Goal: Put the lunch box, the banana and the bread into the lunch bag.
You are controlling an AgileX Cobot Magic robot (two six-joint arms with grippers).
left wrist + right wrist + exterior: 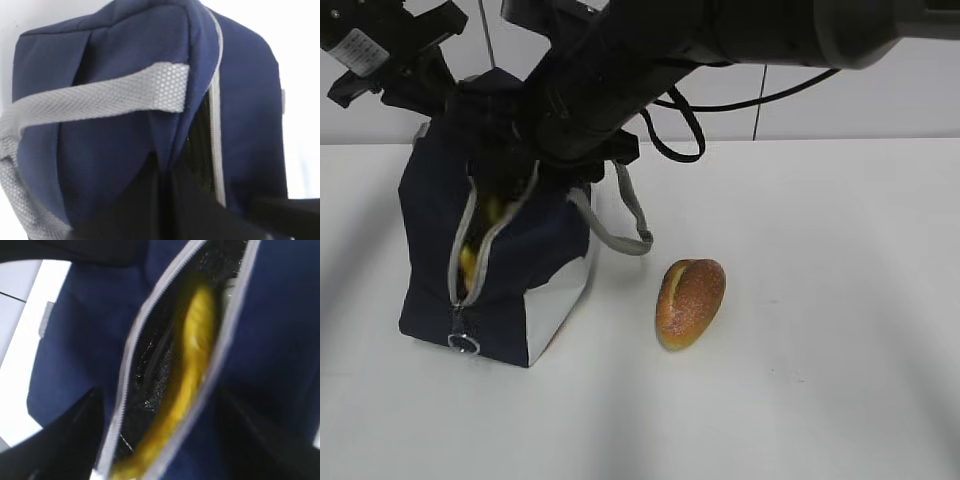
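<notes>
Lunch bag point(500, 270) stands upright at the left of your white surface point(800, 400), its navy body over a white lower panel, the grey zipper point(470, 250) parted along the side facing you and the ring pull point(463, 343) hanging at the bottom. Through that slit you see the banana point(192, 375) lying lengthwise inside, yellow against the dark shiny lining; in the exterior view it shows as a yellow patch behind the zipper. The bread point(690, 302) rests on the surface just right of the bag, apart from it, with its pale split upward. A grey handle point(625, 215) droops from the bag toward the bread. Your right claw point(157, 440) hangs over the slit with its 2 dark fingers point(70, 435) spread to either side of the zipper, gripping nothing. Your left claw point(167, 210) is pinched closed on the navy fabric at the top of the bag, beside the other grey handle point(100, 97). You cannot see the lunch box from any view.
</notes>
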